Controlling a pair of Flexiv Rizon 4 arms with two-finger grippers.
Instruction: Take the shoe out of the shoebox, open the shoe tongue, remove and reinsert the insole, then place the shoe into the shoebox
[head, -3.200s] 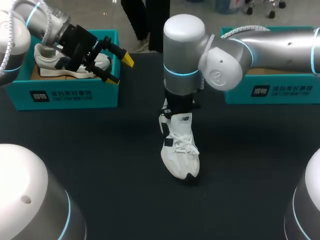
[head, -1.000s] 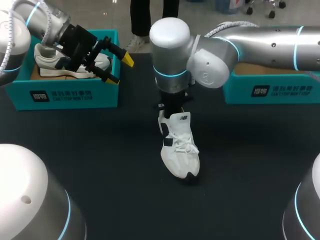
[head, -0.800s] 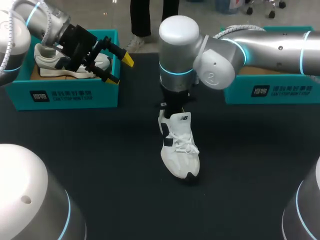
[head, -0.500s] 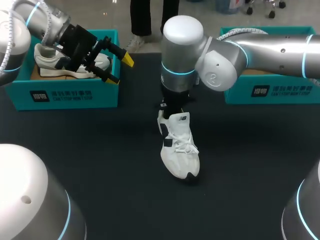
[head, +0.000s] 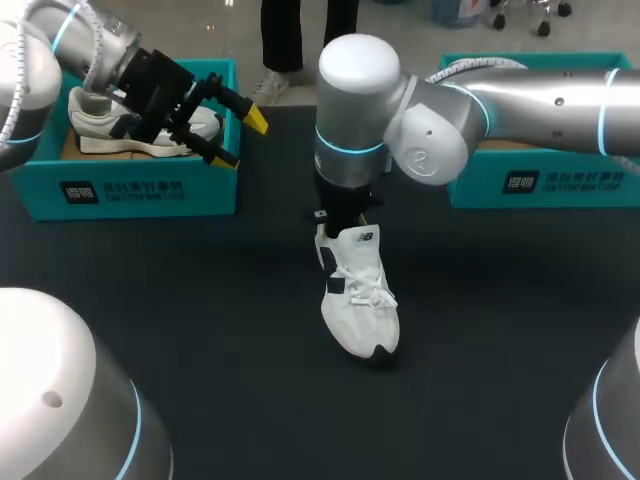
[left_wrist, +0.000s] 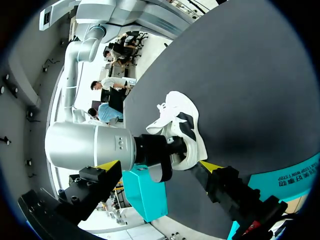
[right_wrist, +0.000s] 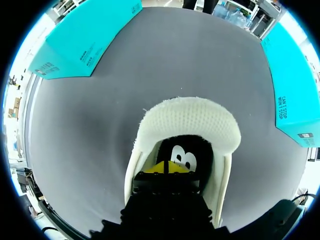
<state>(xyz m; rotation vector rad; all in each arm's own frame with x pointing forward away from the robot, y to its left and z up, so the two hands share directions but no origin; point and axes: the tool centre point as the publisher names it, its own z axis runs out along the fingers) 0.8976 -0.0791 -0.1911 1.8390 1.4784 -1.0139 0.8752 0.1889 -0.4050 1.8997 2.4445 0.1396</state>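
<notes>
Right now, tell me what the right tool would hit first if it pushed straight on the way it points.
The black insole inside the white mesh sneaker: the right tool points down into the shoe's opening, seemingly at or just above that insole.

Dark tabletop (head: 200, 330) with broad bare stretches along its near edge and on both sides of a white shoe (head: 360, 295), which lies at the middle with its toe toward the near edge. The right arm (head: 420, 110) crosses in from the right edge above the far half and comes down onto the shoe's heel end, closing that end off from above. A teal shoebox (head: 140, 190) fills the far left corner with a second shoe (head: 95, 125) inside. The left gripper (head: 243, 138), fingers spread, hangs over its right end. Another teal box (head: 540, 180) sits at the far right edge. Bare lanes run between each box and the shoe.
</notes>
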